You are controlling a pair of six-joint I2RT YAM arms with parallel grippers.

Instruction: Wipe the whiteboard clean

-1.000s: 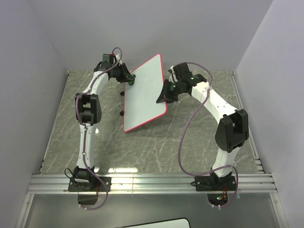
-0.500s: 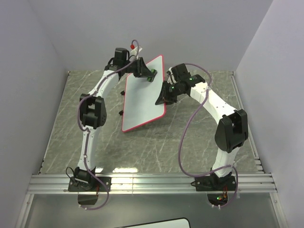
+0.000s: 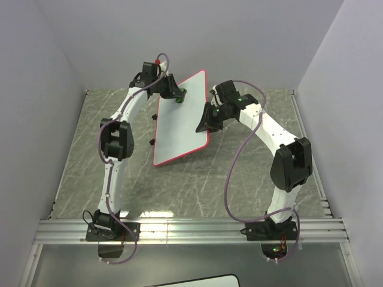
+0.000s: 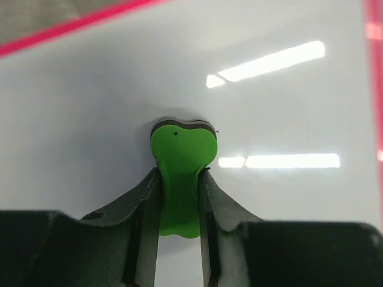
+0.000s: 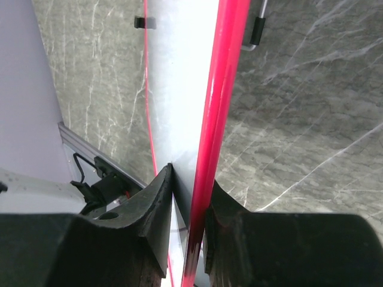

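Leaning tilted above the grey marbled counter, the large white rectangular whiteboard with a thin red-pink frame sits between the two arms, far end raised. Whether its near corner touches the counter cannot be told from the top view.

The right fingers are clenched on the whiteboard's right edge. That wrist camera sees the board almost edge-on, so its face is only a narrow bright sliver. Small black clips show on its rim, and the fingers' bases are cut off at the bottom.

The left fingers grasp a small green eraser with a dark pad, pressed flat against the white surface near the upper left corner. The pad's contact face is hidden. Glare streaks cross the board here. From above, the left fingers are in plain view.
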